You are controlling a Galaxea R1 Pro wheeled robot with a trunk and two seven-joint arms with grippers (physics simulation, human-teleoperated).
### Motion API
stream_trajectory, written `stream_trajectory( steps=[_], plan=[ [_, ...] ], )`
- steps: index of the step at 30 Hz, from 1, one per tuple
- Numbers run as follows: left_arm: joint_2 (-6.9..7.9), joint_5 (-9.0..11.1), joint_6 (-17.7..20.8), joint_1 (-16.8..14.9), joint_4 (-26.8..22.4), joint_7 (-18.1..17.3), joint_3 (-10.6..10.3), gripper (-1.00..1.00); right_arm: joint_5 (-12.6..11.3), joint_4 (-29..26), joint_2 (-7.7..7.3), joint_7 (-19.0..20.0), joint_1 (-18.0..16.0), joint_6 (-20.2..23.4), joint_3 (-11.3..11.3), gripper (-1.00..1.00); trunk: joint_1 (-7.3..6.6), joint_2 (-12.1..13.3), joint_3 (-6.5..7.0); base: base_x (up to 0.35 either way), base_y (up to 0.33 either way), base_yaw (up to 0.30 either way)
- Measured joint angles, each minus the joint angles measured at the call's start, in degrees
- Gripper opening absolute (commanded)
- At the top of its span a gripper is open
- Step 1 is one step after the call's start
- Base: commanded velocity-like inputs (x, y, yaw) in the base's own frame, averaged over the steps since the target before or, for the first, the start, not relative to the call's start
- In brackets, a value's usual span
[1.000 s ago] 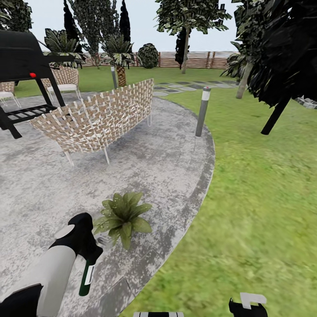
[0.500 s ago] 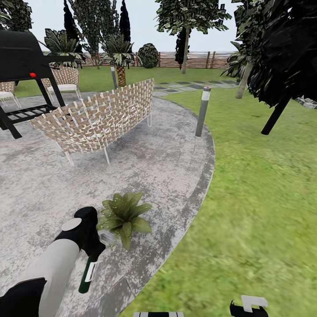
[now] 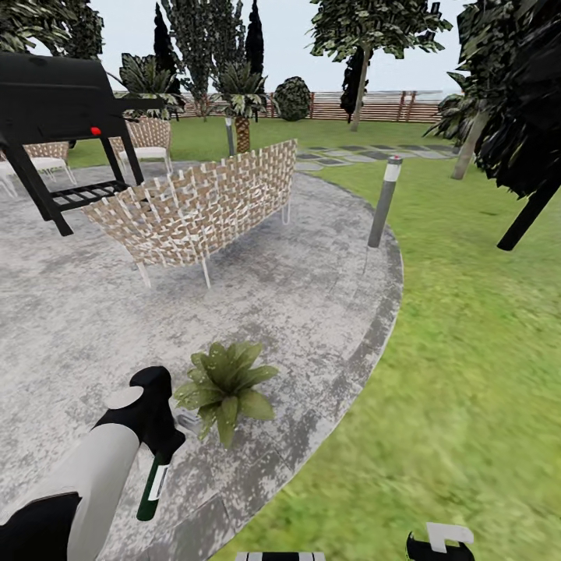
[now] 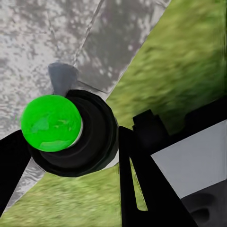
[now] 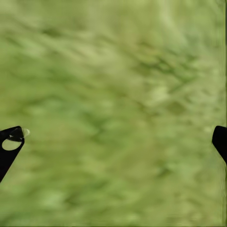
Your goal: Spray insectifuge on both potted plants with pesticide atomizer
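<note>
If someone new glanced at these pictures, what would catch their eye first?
Probably the left gripper holding the dark pesticide atomizer beside a small potted plant on the grey patio. Behind it stand a woven wicker bench and a black grill.

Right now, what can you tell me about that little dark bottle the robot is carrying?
The pesticide atomizer is a slim dark green bottle with a white label, hanging base-down from the left gripper, which grips its upper end. In the left wrist view its end shows as a bright green disc. It hangs above the grey patio, beside the potted plant.
</note>
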Motion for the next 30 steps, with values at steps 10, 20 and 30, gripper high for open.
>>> stream_trajectory(
  steps=[10,20,30],
  plan=[
    [-0.02,0.0,0.07,-0.17,-0.09,0.08,0.07,-1.0,0.06,0.0,0.02,0.0,0.0,0.0,0.0,1.0,0.01,0.0,0.0,0.01,-0.266,0.042],
    [0.77,-0.09,0.16,-0.62,-0.1,0.1,0.02,-1.0,0.05,0.0,0.08,0.03,0.0,0.01,-0.01,1.0,0.01,0.0,0.0,0.054,-0.149,0.269],
    [-1.37,0.04,-0.12,-4.94,0.11,-0.07,0.06,-1.0,0.05,0.0,0.06,0.03,0.0,0.01,-0.02,1.0,0.01,0.0,0.0,0.0,-0.001,0.252]
  ],
)
